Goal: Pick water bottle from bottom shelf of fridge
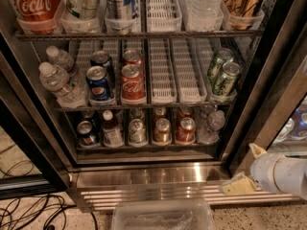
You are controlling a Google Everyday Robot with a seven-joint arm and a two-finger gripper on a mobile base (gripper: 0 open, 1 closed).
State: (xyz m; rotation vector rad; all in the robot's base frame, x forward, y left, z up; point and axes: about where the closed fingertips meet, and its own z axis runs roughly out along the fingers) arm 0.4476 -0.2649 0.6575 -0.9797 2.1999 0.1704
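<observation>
In the camera view we see the fridge (pixel 268 75) with its interior showing and its ribbed steel base along the floor. The water bottle (pixel 211 126) stands upright in the rightmost lane of the bottom shelf (pixel 144 147), at the front, just beside a red can (pixel 185 130) on its left. Further left along that rack we make out another can (pixel 162 130), a silver can (pixel 137 131), a white-capped bottle with dark contents (pixel 112 128) and a Pepsi can (pixel 87 133).

On the rack above, two larger clear bottles (pixel 57 83) lie at the left end and two green cans (pixel 223 74) stand at the right end.

The hand (pixel 247 167) is outside the cabinet, low at the right, in front of the black door frame and just above the steel base. Its two pale fingers (pixel 238 185) are spread apart with nothing between them, well apart from the water bottle.

A clear plastic bin (pixel 163 217) sits on the floor below the base, and cables (pixel 29 210) lie at the lower left.
</observation>
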